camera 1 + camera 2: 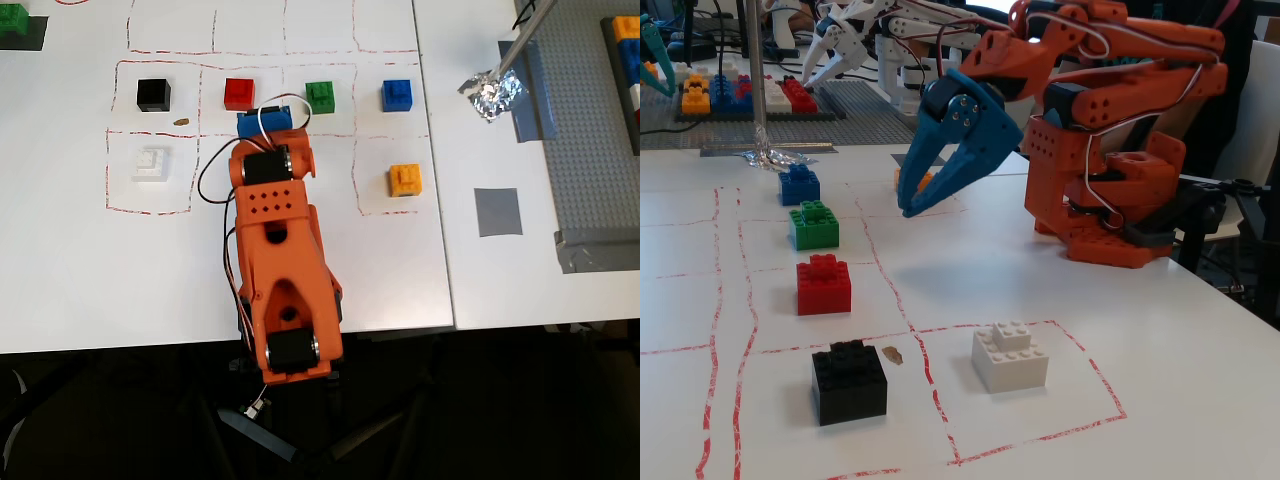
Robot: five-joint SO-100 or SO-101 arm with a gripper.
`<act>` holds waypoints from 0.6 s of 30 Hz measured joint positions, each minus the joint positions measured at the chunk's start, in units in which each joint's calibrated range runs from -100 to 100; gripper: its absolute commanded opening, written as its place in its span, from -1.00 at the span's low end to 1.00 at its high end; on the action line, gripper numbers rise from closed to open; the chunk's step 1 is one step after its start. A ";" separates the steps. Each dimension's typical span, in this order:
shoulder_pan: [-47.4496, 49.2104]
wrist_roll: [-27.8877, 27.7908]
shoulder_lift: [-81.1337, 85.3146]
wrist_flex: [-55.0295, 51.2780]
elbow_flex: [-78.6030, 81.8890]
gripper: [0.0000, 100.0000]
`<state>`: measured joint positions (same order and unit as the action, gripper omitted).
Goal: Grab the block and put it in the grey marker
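The green block (320, 96) sits in a red-lined cell between a red brick (239, 93) and a blue brick (397, 95); it also shows in the fixed view (813, 225). My blue gripper (916, 208) hangs tips-down above the table, its jaws shut and empty. In the overhead view the gripper (265, 121) is just left of and slightly nearer than the block, not touching it. The grey marker (497, 211) is a flat square on the right-hand table; it is partly hidden behind the gripper in the fixed view.
A black brick (153, 94), white brick (151, 162) and orange brick (405, 180) stand in other cells. A grey strip with crumpled foil (492, 92) and a studded baseplate (595, 150) lie at the right. A green brick on a dark patch (14, 28) is far left.
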<state>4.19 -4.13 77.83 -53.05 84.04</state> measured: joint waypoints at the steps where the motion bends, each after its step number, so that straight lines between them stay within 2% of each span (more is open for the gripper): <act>1: -0.20 0.29 -3.27 -0.08 -2.61 -1.00; 10: 0.00 0.29 -29.57 -10.13 -27.23 -0.98; 18: -2.69 0.00 -48.04 -16.16 -44.09 -0.77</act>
<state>1.50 -4.13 29.78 -69.21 39.95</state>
